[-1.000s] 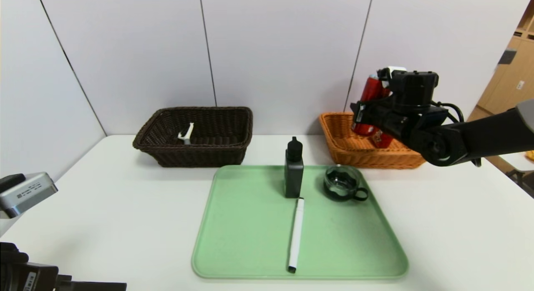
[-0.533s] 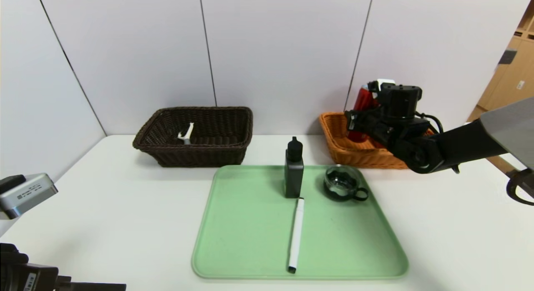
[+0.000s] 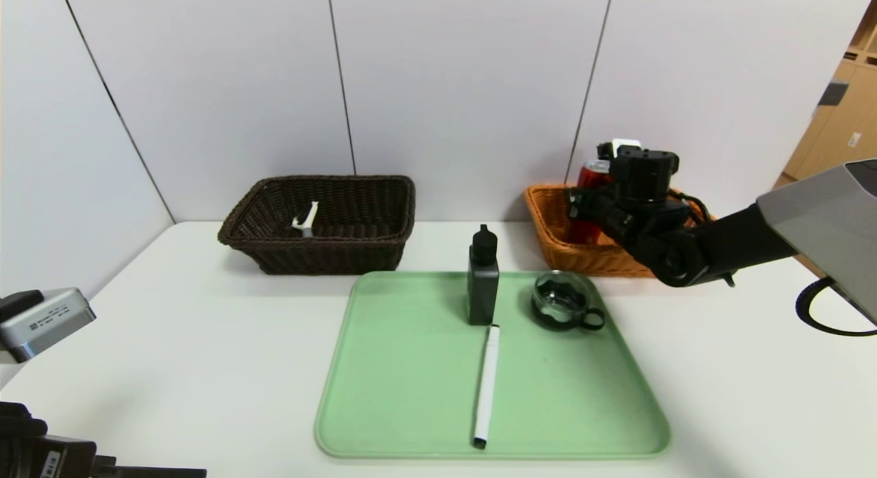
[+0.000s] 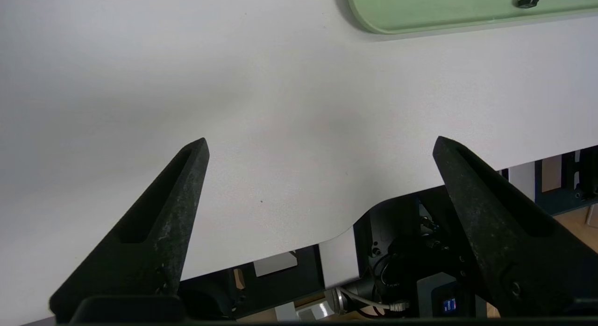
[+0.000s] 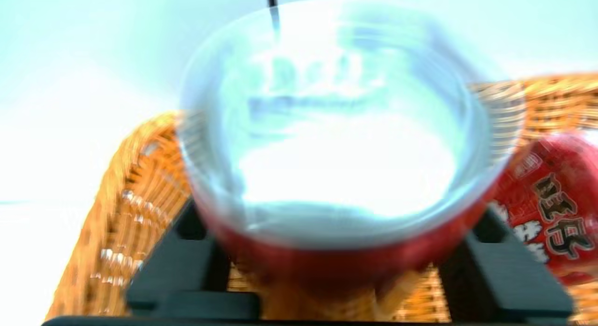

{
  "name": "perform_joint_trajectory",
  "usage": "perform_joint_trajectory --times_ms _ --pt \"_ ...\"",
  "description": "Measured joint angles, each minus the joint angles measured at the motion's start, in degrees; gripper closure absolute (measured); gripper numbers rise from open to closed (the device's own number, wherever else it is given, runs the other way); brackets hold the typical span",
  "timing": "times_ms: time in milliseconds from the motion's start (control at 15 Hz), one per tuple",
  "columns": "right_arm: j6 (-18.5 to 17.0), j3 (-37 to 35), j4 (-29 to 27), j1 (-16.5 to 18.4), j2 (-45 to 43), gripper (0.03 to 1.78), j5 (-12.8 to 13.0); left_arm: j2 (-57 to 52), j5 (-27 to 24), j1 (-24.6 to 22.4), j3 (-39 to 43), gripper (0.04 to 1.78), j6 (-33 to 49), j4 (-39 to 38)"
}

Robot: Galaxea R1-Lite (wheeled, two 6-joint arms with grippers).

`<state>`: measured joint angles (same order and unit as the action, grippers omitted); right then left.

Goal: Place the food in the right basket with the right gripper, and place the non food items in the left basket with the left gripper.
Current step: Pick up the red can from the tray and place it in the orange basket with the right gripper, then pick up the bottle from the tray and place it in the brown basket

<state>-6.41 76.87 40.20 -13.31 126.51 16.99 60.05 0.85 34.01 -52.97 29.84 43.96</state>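
Right gripper (image 3: 590, 211) is down inside the orange basket (image 3: 548, 221), the red can (image 3: 593, 175) between its jaws. In the right wrist view the can (image 5: 336, 144) fills the gap with a jaw on each flank, but can't tell if they press it or have let go. Can stands about upright, silver top up, long axis vertical, base hidden low in the basket. Red carton (image 5: 553, 209) lies in the basket just beside the gripper, printed face up.

Handling, as a guess: the can is a stiff thin-walled cylinder, smooth and slippery, tall and narrow so tippy; grip mid-body across the width, not at the rim. Once freed it may fall against the carton or the basket wall.

Left gripper (image 4: 322, 144) is parked low at the near table edge, jaws spread wide, empty, well away from everything.

Non-food left for it:
- Bottle (image 3: 483, 276) on the green tray (image 3: 411, 396), far forward of the left gripper. Upright, nozzle up, rigid plastic, flat sides good for pinching at the body.
- Marker (image 3: 486, 385) lies flat on the tray just in front of the bottle, long axis running away from the robot, black tip nearest. Light, round, will roll; pinch across the middle.
- Cup (image 3: 562, 300) beside the bottle, mouth up, handle toward the right arm. Glass, fragile; take the rim or holder.
- Peeler (image 3: 306, 221) already in the dark basket (image 3: 274, 252).
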Motion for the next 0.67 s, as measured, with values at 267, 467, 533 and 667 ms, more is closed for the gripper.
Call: perform_joint_trajectory --times_ms 267,467,533,667 --pt "0.11 0.79 -0.16 0.37 0.22 0.40 0.10 -0.18 0.00 0.00 0.05 0.13 0.02 0.06" --pt "1.05 1.27 -0.68 0.48 -2.95 0.31 0.12 -0.22 0.02 0.00 -0.26 0.13 0.09 -0.39" --pt "2.39 1.55 -1.15 0.48 -4.85 0.28 0.21 0.04 0.07 0.00 -1.05 0.13 0.11 -0.63" --pt "4.52 1.87 -3.39 0.48 -9.34 0.24 0.21 1.85 0.07 0.09 -5.05 0.13 0.15 -1.11"
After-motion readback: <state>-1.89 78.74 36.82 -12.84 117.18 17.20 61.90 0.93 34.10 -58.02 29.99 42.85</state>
